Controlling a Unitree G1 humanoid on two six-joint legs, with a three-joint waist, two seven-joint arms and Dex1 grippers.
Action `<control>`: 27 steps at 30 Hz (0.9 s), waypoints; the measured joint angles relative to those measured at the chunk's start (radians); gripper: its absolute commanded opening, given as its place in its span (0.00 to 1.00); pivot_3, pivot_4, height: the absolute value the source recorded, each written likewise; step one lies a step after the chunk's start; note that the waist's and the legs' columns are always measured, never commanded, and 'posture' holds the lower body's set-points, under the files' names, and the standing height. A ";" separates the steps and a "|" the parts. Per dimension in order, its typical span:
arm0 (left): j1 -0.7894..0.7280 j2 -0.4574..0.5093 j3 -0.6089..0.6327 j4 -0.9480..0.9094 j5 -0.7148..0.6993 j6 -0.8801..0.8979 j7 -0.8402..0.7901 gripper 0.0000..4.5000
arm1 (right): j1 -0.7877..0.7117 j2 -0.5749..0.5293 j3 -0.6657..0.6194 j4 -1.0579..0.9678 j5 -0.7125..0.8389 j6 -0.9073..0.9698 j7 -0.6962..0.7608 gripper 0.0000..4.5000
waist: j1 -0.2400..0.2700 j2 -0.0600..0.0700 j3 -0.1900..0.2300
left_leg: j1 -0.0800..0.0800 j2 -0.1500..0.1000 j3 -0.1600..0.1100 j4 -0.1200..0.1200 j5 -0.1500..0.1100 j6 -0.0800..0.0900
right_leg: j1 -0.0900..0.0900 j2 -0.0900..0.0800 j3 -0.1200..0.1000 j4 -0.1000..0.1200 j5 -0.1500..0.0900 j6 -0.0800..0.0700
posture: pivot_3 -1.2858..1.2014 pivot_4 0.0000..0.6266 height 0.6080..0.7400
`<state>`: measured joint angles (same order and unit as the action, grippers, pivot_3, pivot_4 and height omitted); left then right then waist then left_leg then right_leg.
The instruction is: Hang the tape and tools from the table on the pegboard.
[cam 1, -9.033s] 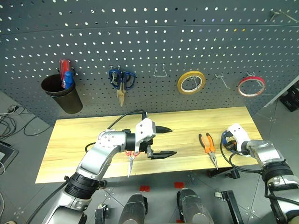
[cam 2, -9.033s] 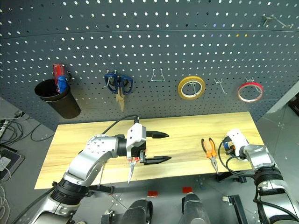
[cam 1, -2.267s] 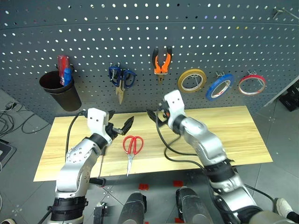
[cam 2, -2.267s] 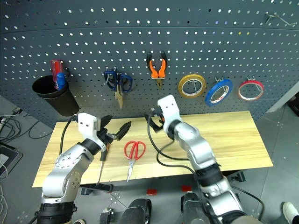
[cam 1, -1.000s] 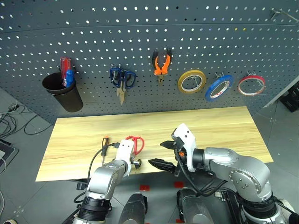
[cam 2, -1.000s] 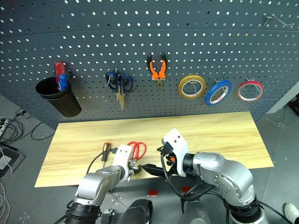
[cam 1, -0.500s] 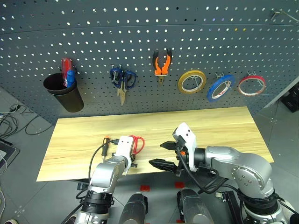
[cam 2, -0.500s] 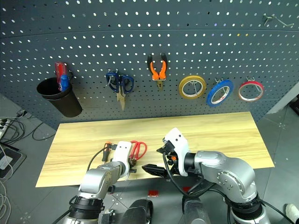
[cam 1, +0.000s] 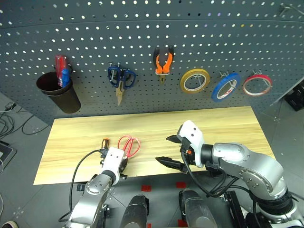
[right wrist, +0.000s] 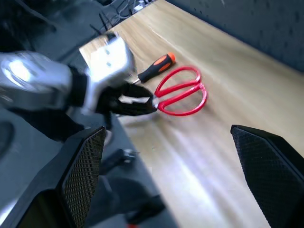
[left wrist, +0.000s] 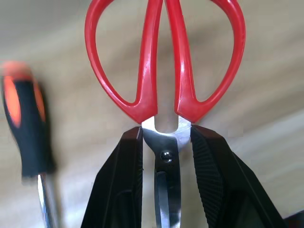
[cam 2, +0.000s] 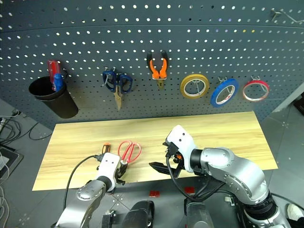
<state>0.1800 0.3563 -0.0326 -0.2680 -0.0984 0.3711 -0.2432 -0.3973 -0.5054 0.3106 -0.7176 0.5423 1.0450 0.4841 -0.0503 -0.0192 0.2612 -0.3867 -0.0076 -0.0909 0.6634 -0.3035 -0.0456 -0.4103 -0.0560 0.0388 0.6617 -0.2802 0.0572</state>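
One red scissors (left wrist: 164, 61), one screwdriver (left wrist: 26, 123) on table (cam 1: 223, 126)

A workshop: a dark grey pegboard (cam 1: 142, 57) covers the wall, hung with blue scissors (cam 1: 120, 80), orange pliers (cam 1: 163, 64), and yellow tape (cam 1: 194, 80), blue tape (cam 1: 225, 87) and red tape (cam 1: 257, 85) on hooks. A black cup (cam 1: 54, 92) holds more tools. Below stands a wooden table (cam 1: 213, 123) with black legs, cables (cam 1: 7, 121) trailing on the grey floor (cam 1: 19, 161).
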 measured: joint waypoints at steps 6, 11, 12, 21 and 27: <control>0.022 0.011 0.089 -0.018 -0.010 -0.174 -0.032 0.26 | -0.030 -0.039 0.085 -0.020 -0.129 -0.158 0.020 1.00 | -0.001 0.001 0.003 | -0.002 -0.001 0.001 0.000 0.000 0.000 | 0.000 0.000 -0.001 -0.002 0.000 0.000 | 0.50 0.44 1.00; -0.009 0.001 0.075 -0.064 0.055 -0.272 -0.016 0.26 | -0.069 -0.080 0.137 -0.007 -0.271 -0.340 0.063 1.00 | 0.000 0.000 0.003 | -0.004 -0.001 -0.001 0.001 0.000 0.000 | -0.001 0.001 -0.003 -0.002 0.000 0.000 | 0.50 0.42 1.00; -0.017 0.001 0.071 -0.077 0.084 -0.293 -0.003 0.26 | -0.071 -0.083 0.146 0.005 -0.299 -0.377 0.068 1.00 | -0.001 0.000 0.003 | -0.004 -0.001 -0.001 0.001 0.000 0.000 | -0.001 0.001 -0.003 -0.002 0.000 0.000 | 0.50 0.42 1.00; -0.032 -0.051 0.093 -0.204 0.183 -0.286 0.088 0.26 | -0.094 0.123 -0.032 0.056 -0.215 -0.280 0.001 1.00 | -0.007 0.000 0.003 | -0.005 0.000 0.000 0.001 0.000 0.000 | -0.002 0.001 -0.002 0.001 0.000 0.000 | 0.49 0.39 1.00; -0.035 -0.066 0.126 -0.259 0.186 -0.229 0.105 0.26 | -0.126 0.132 -0.142 0.084 -0.167 -0.181 -0.033 1.00 | -0.006 0.000 0.003 | -0.005 -0.002 0.000 0.002 0.000 0.000 | -0.002 0.002 -0.002 0.002 0.000 0.000 | 0.50 0.36 1.00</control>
<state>0.1454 0.2907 0.0938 -0.5266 0.0874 0.1419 -0.1381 -0.5236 -0.3730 0.1690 -0.6332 0.3755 0.8638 0.4512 -0.0567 -0.0191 0.2640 -0.3913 -0.0095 -0.0906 0.6654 -0.3030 -0.0460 -0.4127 -0.0536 0.0369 0.6633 -0.2798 0.0572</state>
